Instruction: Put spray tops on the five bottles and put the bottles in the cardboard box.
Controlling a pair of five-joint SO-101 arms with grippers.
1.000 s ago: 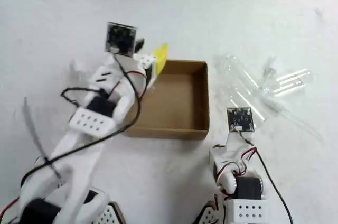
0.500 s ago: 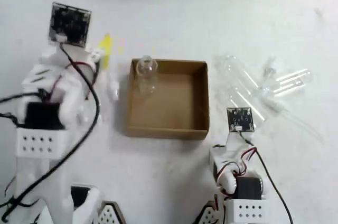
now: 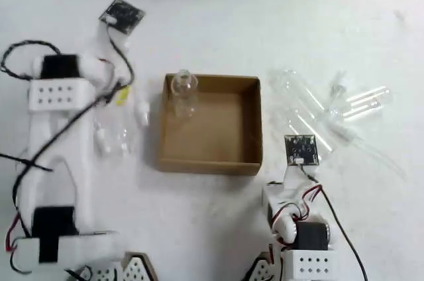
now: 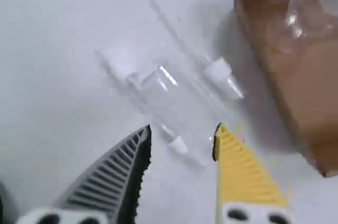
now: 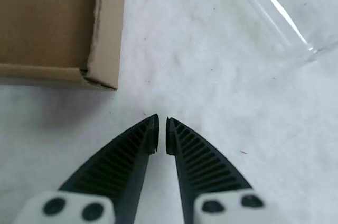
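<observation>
The cardboard box (image 3: 211, 124) stands mid-table, and one clear bottle (image 3: 183, 89) is upright in its far left corner. My left gripper (image 4: 182, 134) hangs open above a clear bottle (image 4: 174, 108) that lies left of the box (image 4: 296, 76) among white spray tops (image 4: 119, 57). In the high view that gripper (image 3: 120, 97) is just left of the box. Several more clear bottles (image 3: 311, 112) lie to the right of the box. My right gripper (image 5: 161, 129) is shut and empty over bare table near the box's front right corner (image 5: 105, 34).
The white table (image 3: 218, 215) has free room in front of the box and along the far side. A clear bottle (image 5: 285, 12) lies ahead of the right gripper. The right arm's base (image 3: 298, 241) sits at the front edge.
The left arm swung from the box to the left, leaving a bottle upright in the box's far left corner. The right arm has not moved.
</observation>
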